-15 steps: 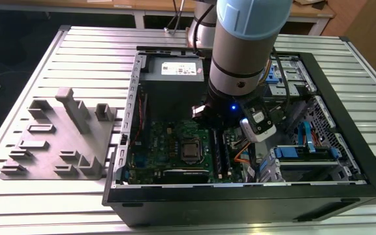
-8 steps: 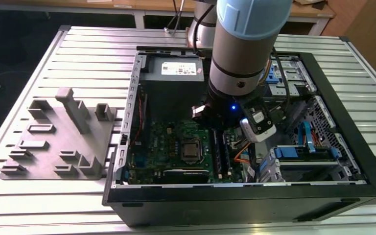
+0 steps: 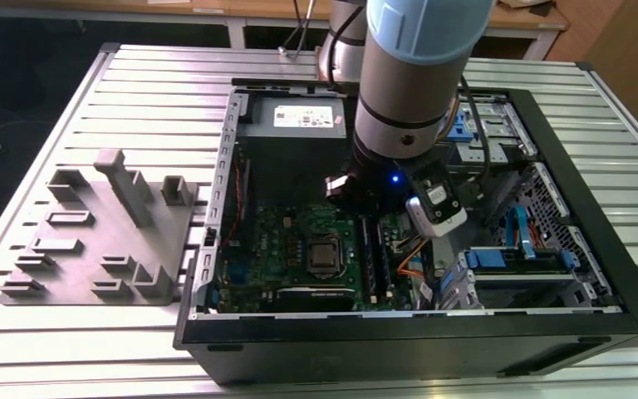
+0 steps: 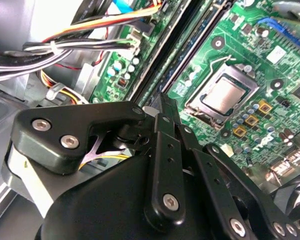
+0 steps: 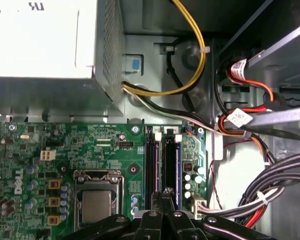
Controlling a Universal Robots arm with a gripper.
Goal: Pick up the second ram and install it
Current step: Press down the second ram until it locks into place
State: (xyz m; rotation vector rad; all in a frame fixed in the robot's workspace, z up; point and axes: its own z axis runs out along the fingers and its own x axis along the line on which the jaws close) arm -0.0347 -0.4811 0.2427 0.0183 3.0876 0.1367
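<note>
**Ram sat at the slots, claw drawn narrow above it**

Ram [image 5: 171, 165] appeared as a long dark strip with a bluish edge, lying along one of the two black slots [image 5: 151, 165] on the green board [image 5: 90, 145]. It ran straight out from under the claw's tips. Whether it was fully seated could not be told. In the second wrist view the same strip [image 4: 182, 60] stretched away from the tips between the dark slot rails.

The claw [image 5: 165, 192] was narrow, its black fingers [image 4: 166, 150] drawn together so that the tips met just over the slots. Whether they pinched the ram's edge could not be told.

Beside the claw sat the silver processor socket [image 5: 96, 205]. Beyond the far ends of the slots stood the grey power supply [image 5: 45, 60], with yellow and black cables [image 5: 190, 75] looping near it.

In the exterior view the arm [image 3: 414, 75] reached down into the open case [image 3: 585, 249]. Well apart from the claw, outside the case, the grey holder [image 3: 109, 241] lay on the slatted table [image 3: 31, 150].
</note>
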